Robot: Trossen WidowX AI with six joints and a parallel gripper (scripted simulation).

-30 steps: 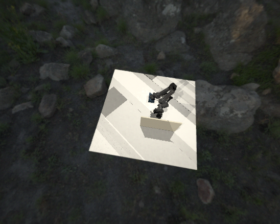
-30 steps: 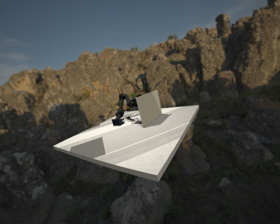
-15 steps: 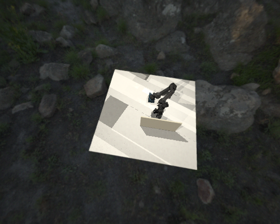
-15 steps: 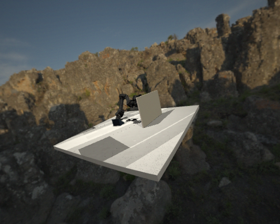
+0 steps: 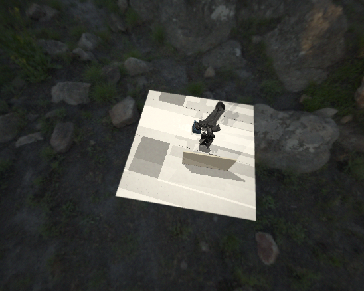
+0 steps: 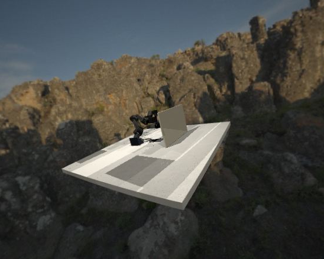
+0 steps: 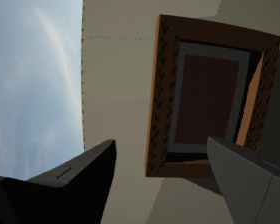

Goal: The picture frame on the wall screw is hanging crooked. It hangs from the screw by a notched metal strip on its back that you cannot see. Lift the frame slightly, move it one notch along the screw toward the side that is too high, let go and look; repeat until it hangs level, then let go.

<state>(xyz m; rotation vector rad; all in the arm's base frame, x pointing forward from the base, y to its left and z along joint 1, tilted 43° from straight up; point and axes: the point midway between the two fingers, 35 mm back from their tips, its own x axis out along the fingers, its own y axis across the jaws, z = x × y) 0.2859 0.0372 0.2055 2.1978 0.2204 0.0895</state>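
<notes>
The picture frame, brown with a grey mat and dark red picture, hangs on the beige wall in the wrist view. Its top bar slopes down to the right and its left bar leans right at the top, so it looks turned clockwise there; perspective adds to this. My gripper is open and empty, back from the wall. The frame's left bar shows beyond the gap; the right finger covers part of the lower right. The top and exterior views see the wall's back, so frame and screw are hidden there.
The arm stands on the pale table top, on the frame's side of the upright wall. In the wrist view the wall's edge and the sky are at the left. Shadows cross the table and wall.
</notes>
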